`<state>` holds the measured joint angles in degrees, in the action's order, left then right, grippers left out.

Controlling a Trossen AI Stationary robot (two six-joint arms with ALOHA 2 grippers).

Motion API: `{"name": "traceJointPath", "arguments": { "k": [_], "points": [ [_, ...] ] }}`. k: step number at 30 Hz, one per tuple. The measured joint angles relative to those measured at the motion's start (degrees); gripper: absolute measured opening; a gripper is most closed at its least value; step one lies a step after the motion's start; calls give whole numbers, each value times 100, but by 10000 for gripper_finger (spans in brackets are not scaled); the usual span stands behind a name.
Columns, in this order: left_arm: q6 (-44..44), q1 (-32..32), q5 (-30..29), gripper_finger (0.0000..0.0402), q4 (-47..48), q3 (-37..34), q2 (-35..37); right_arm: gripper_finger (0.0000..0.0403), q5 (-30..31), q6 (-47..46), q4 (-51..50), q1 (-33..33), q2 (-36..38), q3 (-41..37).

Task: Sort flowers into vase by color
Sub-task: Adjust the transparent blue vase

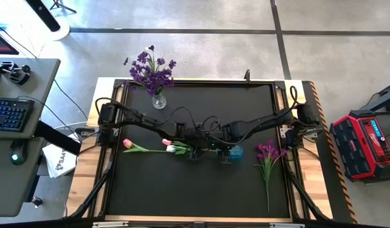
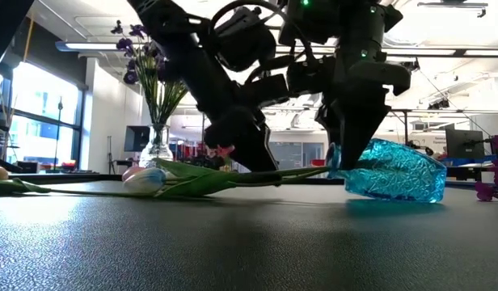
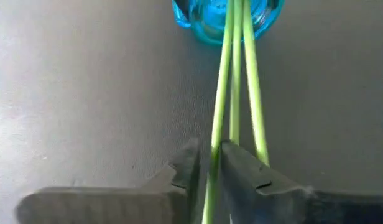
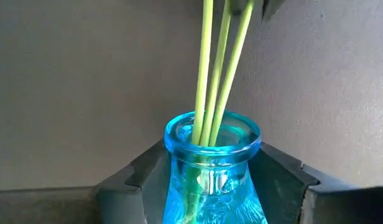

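Tulip stems (image 3: 232, 81) pinched between left jaws, tips inside blue vase (image 4: 211, 165) clasped by right jaws

Both dark arms are reaching inward and meeting over the middle of the black tabletop (image 1: 150, 183). Pink and white tulips (image 1: 154, 147) are lying left of the blue vase (image 1: 235, 152). Purple sprays (image 1: 268, 158) are lying right, others standing in a clear vase (image 1: 158, 100).

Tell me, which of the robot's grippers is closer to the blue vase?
Right. The right gripper is clamped around the blue vase at its neck; the left gripper sits back along the green stems, pinching one.
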<state>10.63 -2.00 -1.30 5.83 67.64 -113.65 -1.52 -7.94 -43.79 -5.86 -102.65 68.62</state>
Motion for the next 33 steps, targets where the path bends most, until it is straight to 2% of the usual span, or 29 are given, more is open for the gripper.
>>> {"name": "traceJointPath", "arguments": {
  "k": [8, 13, 24, 28, 30, 33],
  "points": [
    [-2, 11, 410, 146, 413, -171, 369, 190, 600, 47, 71, -214, 0, 0],
    [-7, 90, 417, 183, 848, -383, 591, 190, 779, 52, 97, -374, 0, 0],
    [155, 3, -184, 188, 1102, -860, 1666, 190, 767, 60, 247, -401, -2, 0],
    [279, -284, -200, 188, 1006, -1270, 2081, 190, 854, 41, 275, -401, 13, 0],
    [311, -554, -441, 187, 586, -1629, 2281, 190, 948, 44, 348, -402, 30, 0],
    [38, -1007, -848, 183, -677, -2300, 2437, 190, 1012, 59, 419, -401, 39, 0]
  ]
}}
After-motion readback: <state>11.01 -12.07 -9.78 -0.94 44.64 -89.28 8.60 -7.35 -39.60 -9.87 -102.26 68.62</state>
